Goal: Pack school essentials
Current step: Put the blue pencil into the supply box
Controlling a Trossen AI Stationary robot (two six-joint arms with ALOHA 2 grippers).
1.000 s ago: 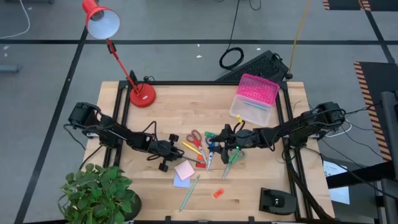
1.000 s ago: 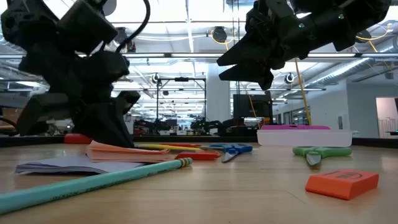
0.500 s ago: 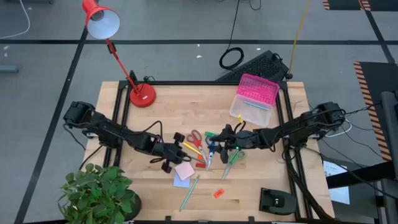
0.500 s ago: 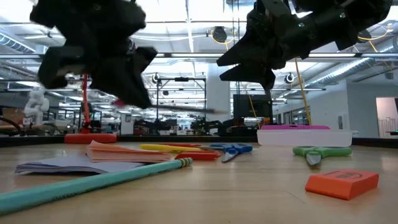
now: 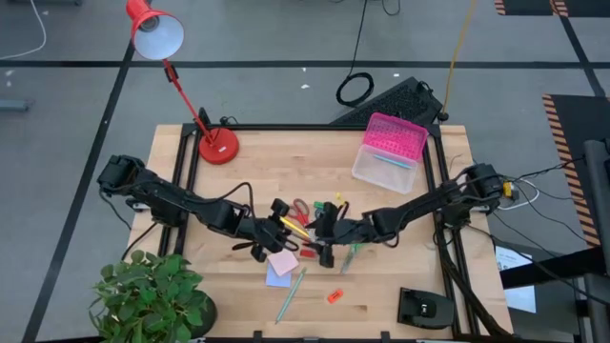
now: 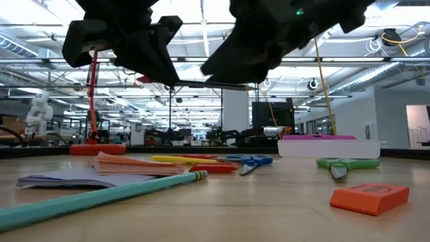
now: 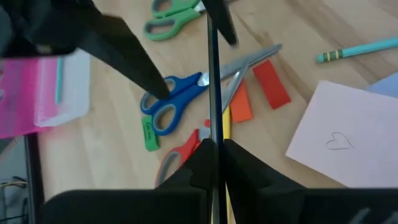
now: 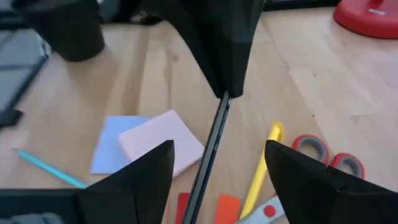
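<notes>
My left gripper [image 7: 214,146] is shut on a thin dark pen [image 6: 201,84], held level well above the table. My right gripper [image 8: 217,148] is open right in front of it. Its fingers stand on either side of the pen's free end without visibly touching it. Below them on the table lie red scissors [image 5: 298,211], blue scissors [image 7: 174,106], green scissors [image 6: 342,163], a yellow pen [image 8: 264,162], a pink sticky pad [image 5: 283,261] on a lavender one [image 5: 275,278], a teal pencil [image 5: 291,294] and an orange eraser [image 6: 369,197]. My left gripper pinches the dark pen between its two fingers near one end [image 7: 214,138]. The pen lies along the fingers and sticks straight out past their tips toward my right gripper. It is level and lifted clear of the table.
A clear box with a pink lid [image 5: 391,151] stands at the far right of the table. A red desk lamp [image 5: 217,145] stands at the far left, and a potted plant [image 5: 152,297] at the near left corner. A black device stands at the near right.
My left gripper has risen from the table beside the sticky pads with the dark pen, carrying it up and toward the table's right. My right gripper has moved left toward it, and its fingers now flank the pen's free end.
</notes>
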